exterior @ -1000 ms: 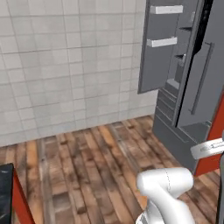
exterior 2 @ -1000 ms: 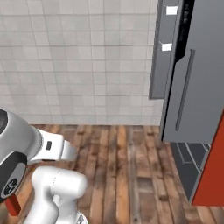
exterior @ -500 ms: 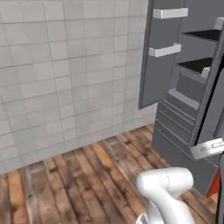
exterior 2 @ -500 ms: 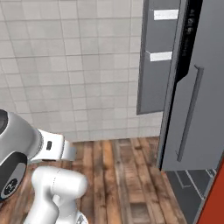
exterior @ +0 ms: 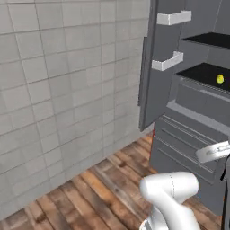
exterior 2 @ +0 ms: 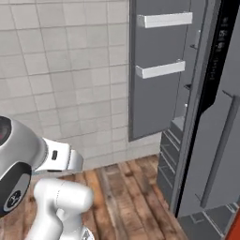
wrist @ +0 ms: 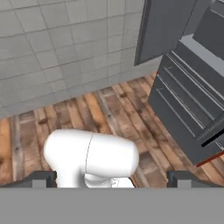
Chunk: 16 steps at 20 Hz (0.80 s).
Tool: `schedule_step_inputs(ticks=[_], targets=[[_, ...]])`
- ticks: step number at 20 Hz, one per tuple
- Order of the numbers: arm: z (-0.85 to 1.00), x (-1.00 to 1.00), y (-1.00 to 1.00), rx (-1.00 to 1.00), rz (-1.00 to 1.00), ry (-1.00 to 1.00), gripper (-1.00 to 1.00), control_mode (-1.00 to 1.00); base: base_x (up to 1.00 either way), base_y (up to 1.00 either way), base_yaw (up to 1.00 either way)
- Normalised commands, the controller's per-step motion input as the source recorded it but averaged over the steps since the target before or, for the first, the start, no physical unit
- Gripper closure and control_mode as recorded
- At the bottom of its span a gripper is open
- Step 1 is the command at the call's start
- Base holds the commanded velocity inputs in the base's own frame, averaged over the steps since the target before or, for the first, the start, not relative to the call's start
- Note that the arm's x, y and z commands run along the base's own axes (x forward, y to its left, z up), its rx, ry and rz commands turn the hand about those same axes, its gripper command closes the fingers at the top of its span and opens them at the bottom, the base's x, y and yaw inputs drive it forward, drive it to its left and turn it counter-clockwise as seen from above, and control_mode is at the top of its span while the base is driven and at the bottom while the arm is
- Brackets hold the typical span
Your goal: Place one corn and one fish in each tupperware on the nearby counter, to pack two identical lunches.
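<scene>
A small yellow thing (exterior: 219,79), the look of a corn cob, lies on a dark shelf inside the open fridge at the right of the left base view. The fish, the tupperware and the counter are out of view. In the hand view my gripper (wrist: 111,178) is open, its two dark fingertips (wrist: 43,177) standing far apart with nothing between them. It points down over my own arm at the wooden floor, well short of the fridge shelf.
A tall grey fridge stands open ahead. Its left door (exterior: 164,58) with white door bins (exterior 2: 161,69) swings out toward the tiled wall (exterior: 67,90). Grey drawers (wrist: 188,109) fill its lower part. The other door (exterior 2: 213,140) is at the right. Wooden floor (wrist: 109,109) lies between.
The whole picture has shifted: the base has driven and turned toward the fridge, which now looms larger with its shelves showing. The gripper has stayed open.
</scene>
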Motion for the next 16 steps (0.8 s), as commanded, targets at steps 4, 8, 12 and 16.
schedule_step_inputs(ticks=[4, 8, 12, 16], targets=[[0.00, 0.00, 0.00, 0.00, 0.00, 0.00, -1.00, 1.00, 0.78, 0.00, -0.52], [0.00, 0.00, 0.00, 0.00, 0.00, 0.00, -1.00, 1.00, 0.72, 0.00, -0.55], [0.00, 0.00, 0.00, 0.00, 0.00, 0.00, -1.00, 1.00, 0.66, 0.00, -0.56], [0.00, 0.00, 0.00, 0.00, 0.00, 0.00, -1.00, 1.00, 0.66, 0.14, -0.57]])
